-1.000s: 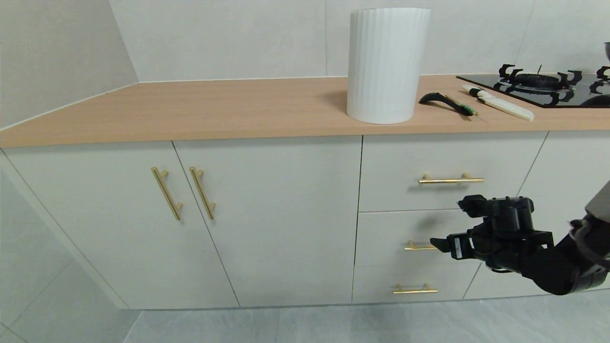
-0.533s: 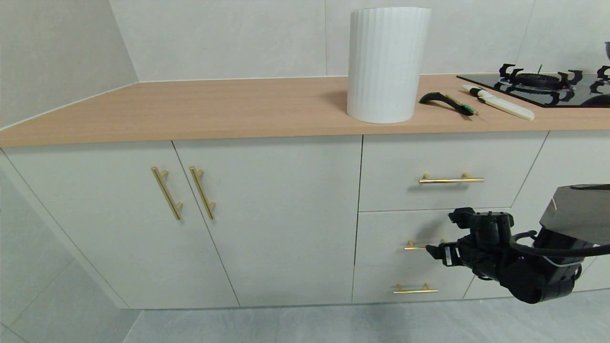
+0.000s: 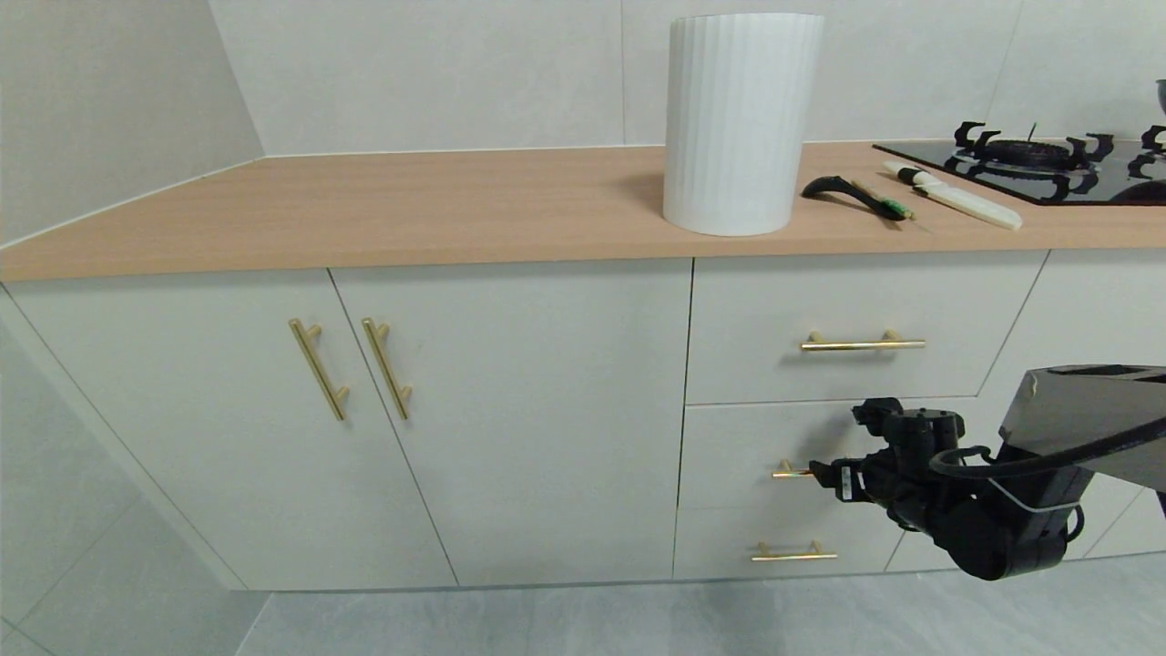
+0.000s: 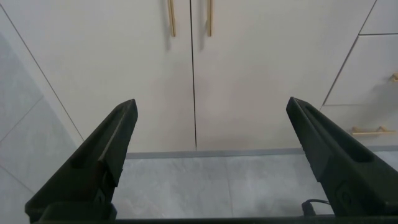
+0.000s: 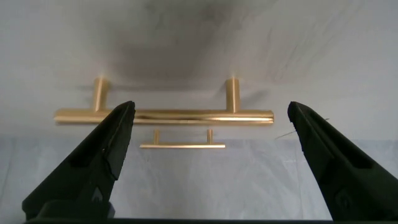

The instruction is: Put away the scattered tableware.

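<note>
My right gripper (image 3: 847, 444), jaws apart, faces the slim brass middle-drawer handle (image 5: 165, 116), seemingly not touching; left gripper (image 4: 211, 106), jaws apart too.

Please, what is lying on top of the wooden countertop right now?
On the countertop: a tall white ribbed container, a black curved utensil, a white knife-like utensil and a black hob. What the container holds, or hides behind it, cannot be seen.

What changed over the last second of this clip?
The right gripper, open, moved slightly down and to the left toward the cabinet front. Its fingers now point toward the middle drawer handle, without gripping it. The white ribbed container, black utensil and white knife lie unmoved on the countertop.
</note>
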Controlling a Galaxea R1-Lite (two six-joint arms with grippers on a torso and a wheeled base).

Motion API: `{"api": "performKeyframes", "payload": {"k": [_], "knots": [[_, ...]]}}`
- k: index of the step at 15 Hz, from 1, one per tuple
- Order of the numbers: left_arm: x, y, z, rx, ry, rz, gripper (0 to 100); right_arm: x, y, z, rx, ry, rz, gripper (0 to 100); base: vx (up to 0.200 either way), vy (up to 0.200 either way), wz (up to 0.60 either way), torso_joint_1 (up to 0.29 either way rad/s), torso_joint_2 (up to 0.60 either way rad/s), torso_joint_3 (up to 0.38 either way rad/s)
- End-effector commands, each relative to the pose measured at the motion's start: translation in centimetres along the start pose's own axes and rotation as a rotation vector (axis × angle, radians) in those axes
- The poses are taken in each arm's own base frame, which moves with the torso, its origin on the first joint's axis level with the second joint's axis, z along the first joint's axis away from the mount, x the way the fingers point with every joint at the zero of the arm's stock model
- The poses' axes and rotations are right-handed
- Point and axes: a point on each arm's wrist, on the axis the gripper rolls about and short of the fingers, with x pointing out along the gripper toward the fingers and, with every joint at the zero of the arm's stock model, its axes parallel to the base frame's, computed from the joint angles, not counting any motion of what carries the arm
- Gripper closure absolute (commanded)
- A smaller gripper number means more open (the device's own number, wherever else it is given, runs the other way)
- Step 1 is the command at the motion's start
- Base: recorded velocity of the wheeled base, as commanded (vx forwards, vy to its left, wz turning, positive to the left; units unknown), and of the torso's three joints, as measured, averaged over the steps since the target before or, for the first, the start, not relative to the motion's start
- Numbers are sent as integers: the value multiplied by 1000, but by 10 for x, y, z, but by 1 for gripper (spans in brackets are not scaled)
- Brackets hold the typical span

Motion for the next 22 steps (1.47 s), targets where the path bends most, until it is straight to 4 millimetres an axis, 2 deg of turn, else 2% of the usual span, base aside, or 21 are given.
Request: {"api": "performKeyframes", "payload": {"k": [1, 13, 22], "knots": [[0, 0, 0, 0, 0, 0, 0, 9, 0, -6, 3, -4, -6, 0, 0, 0, 0, 0, 0, 0], [0, 0, 0, 0, -1, 0, 0, 11, -1, -15, -5, 40, -15, 0, 0, 0, 0, 0, 0, 0], [0, 0, 0, 0, 0, 0, 0, 7, -3, -14, -10, 78, -18, 0, 0, 0, 0, 0, 0, 0]]}}
